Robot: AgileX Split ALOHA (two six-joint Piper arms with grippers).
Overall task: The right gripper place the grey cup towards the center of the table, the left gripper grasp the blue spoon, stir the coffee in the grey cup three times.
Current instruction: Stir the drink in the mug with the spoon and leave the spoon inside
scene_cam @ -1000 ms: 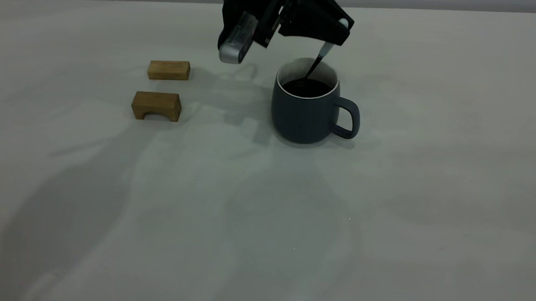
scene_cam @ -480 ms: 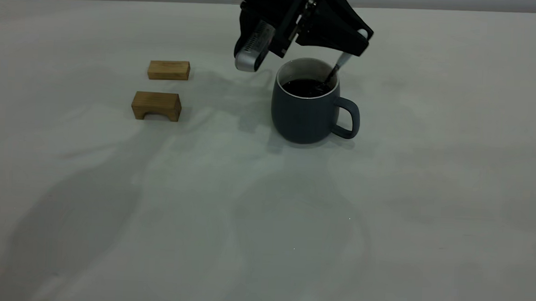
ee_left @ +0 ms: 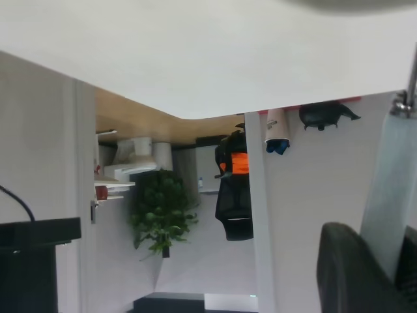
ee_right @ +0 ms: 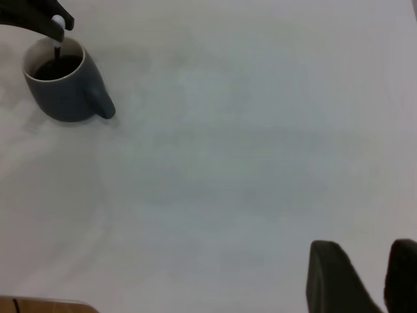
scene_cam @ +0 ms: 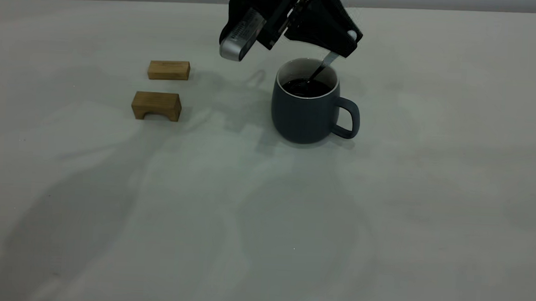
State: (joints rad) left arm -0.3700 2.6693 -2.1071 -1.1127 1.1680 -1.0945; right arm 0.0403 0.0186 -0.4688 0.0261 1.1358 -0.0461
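Two wooden blocks (scene_cam: pixel 162 90) sit off to one side, well clear of the action, so the only thing that matters here is the stirring. The rounded slate-grey mug with the loop handle (scene_cam: pixel 306 111) stands upright around the middle of the pale matte tabletop (scene_cam: pixel 264 223), and the slim spoon with the light-blue handle and metal neck (scene_cam: pixel 324 65) leans into it, bowl down in the black glossy coffee (scene_cam: pixel 307 87). To do this step well I'd keep the circles small and slow, stay off the white inner wall, and not push sideways (that mug could slide or slop over). The black angular-fingered left gripper (scene_cam: pixel 345 40) hangs just above the rim, pinched onto the top of the spoon handle. The right gripper (ee_right: pixel 365 277) is parked well away from the mug, its two fingers slightly apart, holding nothing.
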